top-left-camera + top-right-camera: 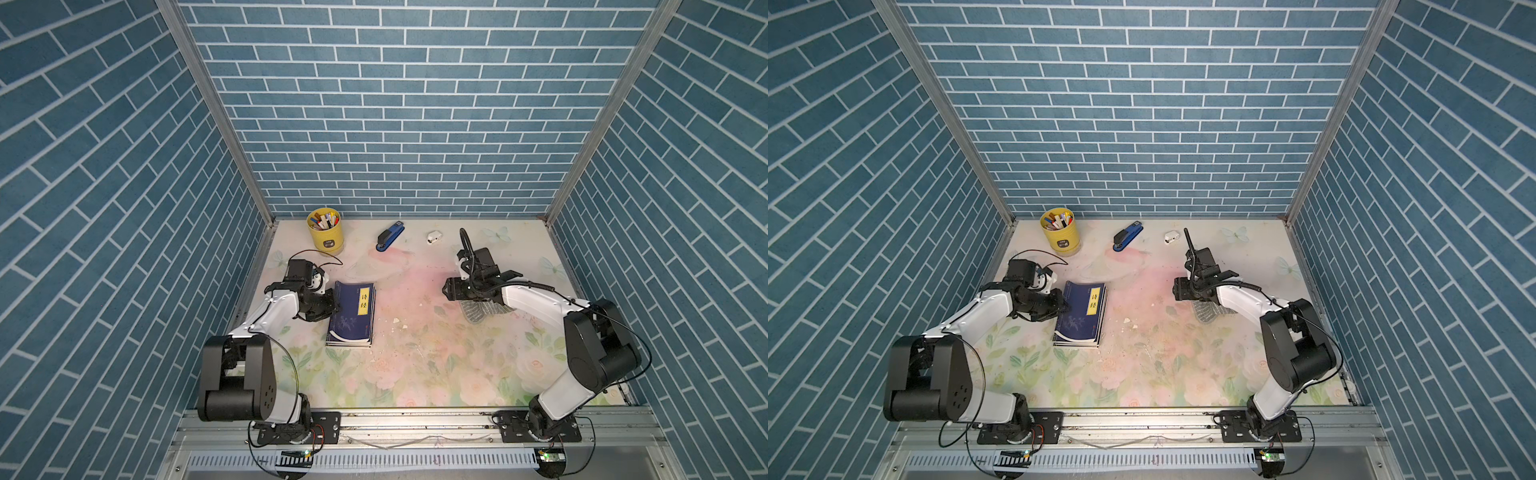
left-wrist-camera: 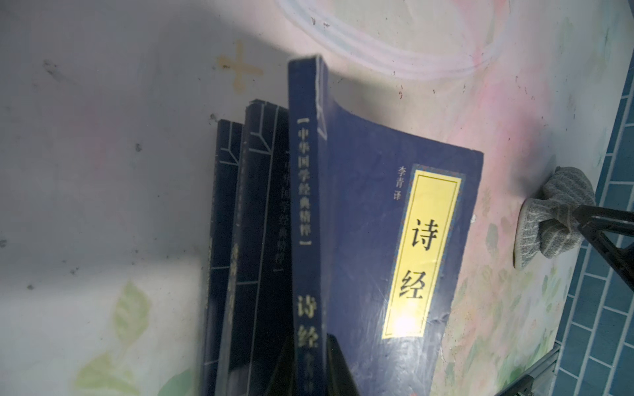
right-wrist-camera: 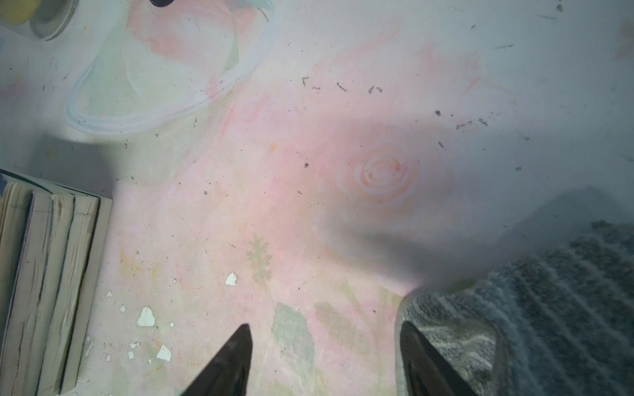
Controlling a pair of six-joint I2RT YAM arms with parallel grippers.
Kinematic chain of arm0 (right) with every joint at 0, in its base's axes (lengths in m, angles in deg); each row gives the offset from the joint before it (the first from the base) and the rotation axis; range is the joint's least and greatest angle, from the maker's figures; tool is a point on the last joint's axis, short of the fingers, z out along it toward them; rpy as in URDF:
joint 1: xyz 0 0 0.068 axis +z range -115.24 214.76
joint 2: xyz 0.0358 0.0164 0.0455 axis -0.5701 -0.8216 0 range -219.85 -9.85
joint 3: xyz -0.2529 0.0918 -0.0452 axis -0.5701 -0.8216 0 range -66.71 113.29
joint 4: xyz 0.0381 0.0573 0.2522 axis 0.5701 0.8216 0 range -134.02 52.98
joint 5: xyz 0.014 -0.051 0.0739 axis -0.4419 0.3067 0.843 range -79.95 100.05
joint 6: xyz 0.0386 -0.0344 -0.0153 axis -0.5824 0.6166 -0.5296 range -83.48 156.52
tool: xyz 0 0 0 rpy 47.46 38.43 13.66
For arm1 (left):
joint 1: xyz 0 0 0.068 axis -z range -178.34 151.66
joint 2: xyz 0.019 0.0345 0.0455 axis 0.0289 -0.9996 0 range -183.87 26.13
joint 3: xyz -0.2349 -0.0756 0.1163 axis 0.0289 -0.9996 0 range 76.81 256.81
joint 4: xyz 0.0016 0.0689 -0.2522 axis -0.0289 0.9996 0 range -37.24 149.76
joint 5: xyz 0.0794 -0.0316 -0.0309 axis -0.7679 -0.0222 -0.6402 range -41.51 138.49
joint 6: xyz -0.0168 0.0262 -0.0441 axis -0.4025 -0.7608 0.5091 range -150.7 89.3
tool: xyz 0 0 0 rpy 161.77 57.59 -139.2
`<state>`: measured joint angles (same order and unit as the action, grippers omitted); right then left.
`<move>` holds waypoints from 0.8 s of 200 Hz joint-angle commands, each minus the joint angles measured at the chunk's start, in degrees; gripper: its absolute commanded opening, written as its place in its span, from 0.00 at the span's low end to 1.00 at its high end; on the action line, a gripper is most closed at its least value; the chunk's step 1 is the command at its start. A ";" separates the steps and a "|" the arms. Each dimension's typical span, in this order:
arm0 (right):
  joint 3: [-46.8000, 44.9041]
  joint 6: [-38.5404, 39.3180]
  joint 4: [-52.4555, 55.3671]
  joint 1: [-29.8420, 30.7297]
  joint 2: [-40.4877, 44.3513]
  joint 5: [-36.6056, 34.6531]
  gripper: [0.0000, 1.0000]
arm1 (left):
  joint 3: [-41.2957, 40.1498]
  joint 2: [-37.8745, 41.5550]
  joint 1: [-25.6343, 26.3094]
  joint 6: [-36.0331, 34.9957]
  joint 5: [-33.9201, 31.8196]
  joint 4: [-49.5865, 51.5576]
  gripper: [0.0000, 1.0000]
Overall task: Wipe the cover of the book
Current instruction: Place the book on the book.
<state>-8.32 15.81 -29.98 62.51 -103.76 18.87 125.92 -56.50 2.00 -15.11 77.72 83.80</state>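
1. The left arm [image 1: 266, 311] is reaching in from the near left corner of the tabletop [image 1: 415, 365]. Its elbow is bending and its forearm is running low along the left edge, with the wrist turning the left gripper [image 1: 336, 305] sideways at the book.
2. The right arm [image 1: 536, 303] is rising from the near right corner and folding back toward the middle. The right gripper [image 3: 324, 325] is pointing across the tabletop, jaws standing wide with only bare surface between them.
3. The book [image 1: 353, 311], blue with a yellow title strip, is lying near the left edge, about midway between the front and far edges, on top of two darker books [image 2: 254, 205]. The left gripper's jaws are pinching narrow on its spine edge, which is sitting raised off the stack.
4. The cloth [image 1: 478, 311] is lying crumpled toward the right edge, well apart from the book. One fold is leaning against the outer side of one finger [image 3: 425, 367], not between the jaws.
5. The right forearm is covering part of the cloth in both top views. The left wrist view is showing the left fingertips at its bottom edge.
6. White chips [image 3: 146, 317] are lying scattered between book and cloth.
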 commanded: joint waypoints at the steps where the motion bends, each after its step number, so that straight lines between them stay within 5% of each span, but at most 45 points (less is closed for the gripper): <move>1: -0.05 1.71 -0.54 -0.24 0.15 0.43 0.68 | 0.38 -1.46 0.85 -1.09 -1.99 2.39 0.10; 54: 0.04 1.68 -0.37 -0.24 0.21 0.55 0.69 | 0.47 -1.59 1.51 -1.09 -2.02 2.49 0.15; 106: 0.14 1.57 -0.30 -0.24 -0.03 0.63 0.69 | 1.08 -1.22 1.51 -0.96 -4.17 3.12 0.39; 160: 0.05 1.44 -0.42 -0.32 0.20 0.39 0.69 | 1.93 -1.16 1.46 -0.90 -5.97 3.30 0.47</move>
<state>-8.32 15.88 -29.96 62.49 -103.76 18.89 126.61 -57.15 3.31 -15.57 74.49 85.16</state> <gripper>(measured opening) 0.686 0.462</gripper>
